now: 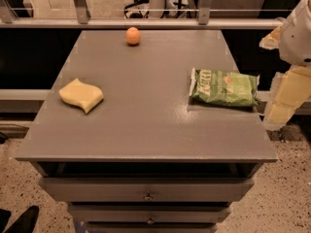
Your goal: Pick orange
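Note:
The orange [133,36] is a small round orange fruit. It sits on the grey table top [146,110] near the far edge, a little left of the middle. My gripper [285,101] hangs at the right edge of the view, beyond the table's right side and just right of the green chip bag [224,87]. It is far from the orange, which lies to its far left. The white arm [297,33] rises above it at the top right.
A pale yellow wavy sponge [81,94] lies at the table's left side. The green chip bag lies at the right edge. The table is a drawer cabinet with drawers [147,190] in front. A rail with metal posts [146,22] runs behind the table.

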Robot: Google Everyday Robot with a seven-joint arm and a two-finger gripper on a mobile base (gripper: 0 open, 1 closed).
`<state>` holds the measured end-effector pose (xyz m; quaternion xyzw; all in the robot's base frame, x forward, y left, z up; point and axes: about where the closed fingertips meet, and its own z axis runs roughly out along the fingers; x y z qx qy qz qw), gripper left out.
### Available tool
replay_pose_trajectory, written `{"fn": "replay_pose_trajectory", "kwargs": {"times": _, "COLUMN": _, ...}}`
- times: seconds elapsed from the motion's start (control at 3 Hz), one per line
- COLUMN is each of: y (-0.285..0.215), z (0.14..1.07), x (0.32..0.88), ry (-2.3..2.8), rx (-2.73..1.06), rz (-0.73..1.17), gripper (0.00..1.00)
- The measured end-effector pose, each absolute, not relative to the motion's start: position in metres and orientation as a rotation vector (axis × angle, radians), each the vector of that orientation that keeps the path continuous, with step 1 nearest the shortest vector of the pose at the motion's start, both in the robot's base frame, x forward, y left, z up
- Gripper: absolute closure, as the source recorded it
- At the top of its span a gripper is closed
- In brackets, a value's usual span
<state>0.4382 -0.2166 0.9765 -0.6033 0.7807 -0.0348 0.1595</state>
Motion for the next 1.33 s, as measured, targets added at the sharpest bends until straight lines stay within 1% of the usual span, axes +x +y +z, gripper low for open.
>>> {"fn": "replay_pose_trajectory", "kwargs": {"times": 0.33, "y": -0.217, "z": 0.977, "x": 0.438, "ry": 2.231, "rx": -1.724, "rz": -0.099, "gripper": 0.00}}
{"fn": "replay_pose_trajectory", "kwargs": {"times": 0.67, "y": -0.215, "z": 0.977, "x": 0.447, "ry": 2.194, "rx": -1.680, "rz": -0.039, "gripper": 0.00}}
{"fn": "replay_pose_trajectory", "kwargs": {"times": 1.0, "y": -0.209, "z": 0.971, "x": 0.478, "ry": 2.151, "rx": -1.603, "rz": 0.025, "gripper": 0.00}}
{"fn": "replay_pose_trajectory", "kwargs": {"times": 1.33, "y": -0.187, "z": 0.967, "x": 0.533, "ry": 2.084, "rx": -1.514, "rz": 0.097, "gripper": 0.00}}
